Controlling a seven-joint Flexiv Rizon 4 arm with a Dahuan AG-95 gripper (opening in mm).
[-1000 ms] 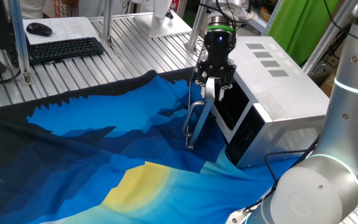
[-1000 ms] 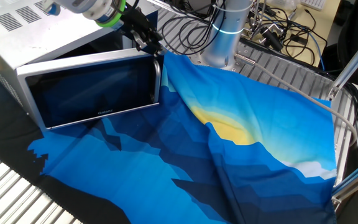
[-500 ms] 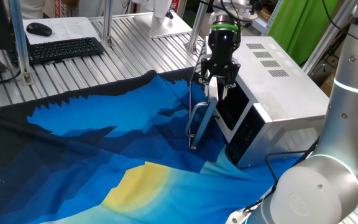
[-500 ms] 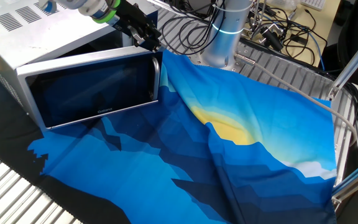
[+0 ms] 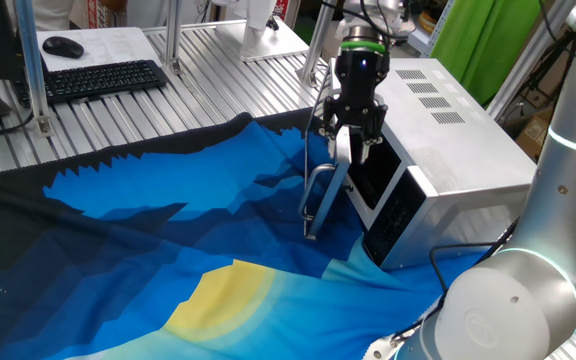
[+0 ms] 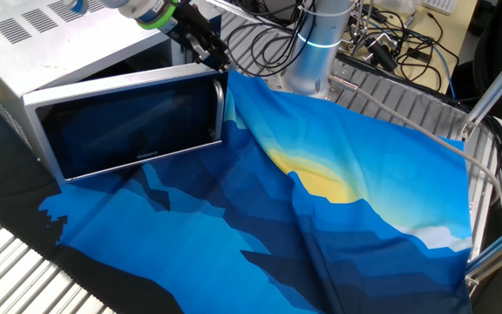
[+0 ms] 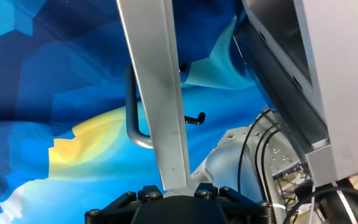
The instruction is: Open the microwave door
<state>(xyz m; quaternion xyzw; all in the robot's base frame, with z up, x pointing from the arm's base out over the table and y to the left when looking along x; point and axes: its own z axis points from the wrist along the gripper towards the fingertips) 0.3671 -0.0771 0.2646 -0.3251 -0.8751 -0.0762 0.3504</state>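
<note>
We see the microwave (image 5: 448, 140) sitting on the tabletop (image 5: 168, 110) over a blue and yellow patterned cloth (image 5: 148, 240), its vented top facing up and its dark control panel (image 5: 393, 215) on the front. The microwave door (image 6: 129, 126) stands swung well out from the oven body, its dark glass window facing one fixed camera, while its curved silver handle (image 5: 313, 195) runs down the free edge. Our gripper (image 5: 349, 140) straddles the door's upper edge near the handle end; in the hand view the door's edge (image 7: 154, 93) runs straight up from between the black finger bases, but the fingertips are not clearly visible, so we cannot tell whether they pinch the panel or stand spread. A keyboard (image 5: 103, 78) and mouse (image 5: 63, 46) lie close together at the far end.
</note>
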